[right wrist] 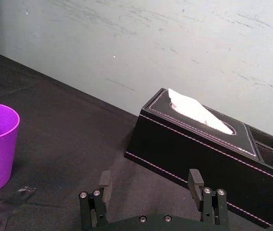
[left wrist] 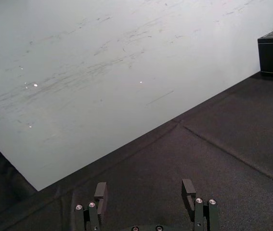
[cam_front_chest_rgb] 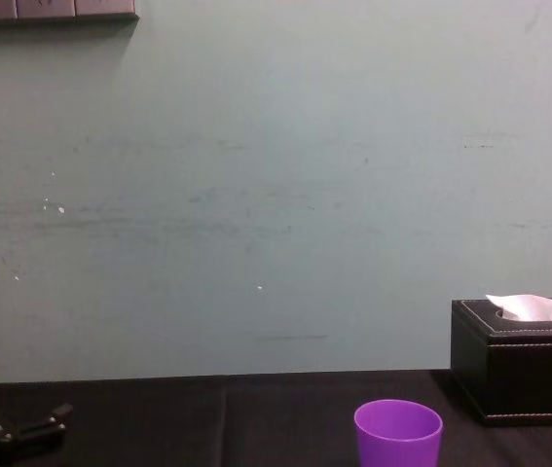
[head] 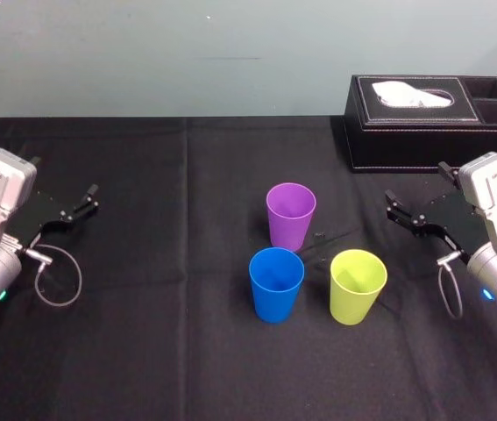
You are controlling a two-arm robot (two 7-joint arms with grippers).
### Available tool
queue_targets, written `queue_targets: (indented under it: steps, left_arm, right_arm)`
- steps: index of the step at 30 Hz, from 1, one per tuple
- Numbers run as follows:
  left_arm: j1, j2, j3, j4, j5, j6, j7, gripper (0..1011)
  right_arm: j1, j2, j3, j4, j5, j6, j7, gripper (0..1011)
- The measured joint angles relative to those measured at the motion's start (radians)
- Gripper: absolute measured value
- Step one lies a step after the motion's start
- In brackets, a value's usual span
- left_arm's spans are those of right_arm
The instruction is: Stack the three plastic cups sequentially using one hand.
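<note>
Head view, table layout: three cups stand upright and mouths up on the black cloth table (head: 143, 351), set in a loose triangle; purple cup (head: 290, 215) farthest back, blue cup (head: 276, 283) in front of it, yellow-green cup (head: 358, 286) just to the blue one's right; none touching, none nested, so stacking is not yet begun. The gaps between them probably leave room for a finger to slip down beside any wall.

Both arms sit out at the table's sides, well apart from the cups, leaving the cluster unobstructed; right gripper (right wrist: 149, 179) is near the tissue box (head: 432, 110), fingers spread wide, holding nothing; left gripper (left wrist: 144, 190) is far left over bare cloth, likewise spread and empty. The right one is nearer the cups; likely the worker.

Wrist views add the finger gaps, which are hard to judge from above; right wrist view also catches the purple cup off to one side. Chest view adds that cup's side profile, with a plain taper that suits nesting.
</note>
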Motion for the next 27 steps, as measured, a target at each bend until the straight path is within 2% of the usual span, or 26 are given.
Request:
queue_targets:
  steps: [27]
  left_arm:
    - [0.000, 0.000, 0.000, 0.000, 0.000, 0.000, 0.000, 1011]
  right_arm:
    - [0.000, 0.000, 0.000, 0.000, 0.000, 0.000, 0.000, 1003]
